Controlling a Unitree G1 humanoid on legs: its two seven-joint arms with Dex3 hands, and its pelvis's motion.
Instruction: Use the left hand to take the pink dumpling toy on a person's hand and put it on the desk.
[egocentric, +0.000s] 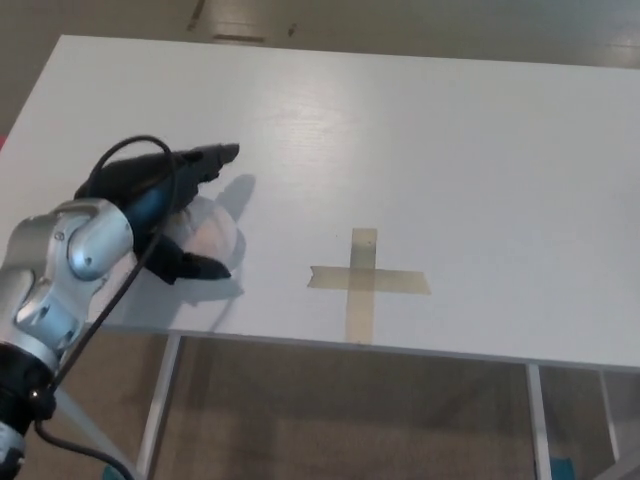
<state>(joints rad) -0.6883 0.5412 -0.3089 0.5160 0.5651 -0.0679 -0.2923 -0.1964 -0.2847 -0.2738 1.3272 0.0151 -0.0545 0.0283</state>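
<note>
White desk (420, 130), tape cross (365, 280)

1. There is a single view, taken from the robot's head and looking down and forward.
2. It takes in most of the white counter (420, 130), with its near edge crossing the lower frame and floor visible beyond the far edge and beneath.
3. The left hand (165, 205) enters from picture left, close to the camera.
</note>
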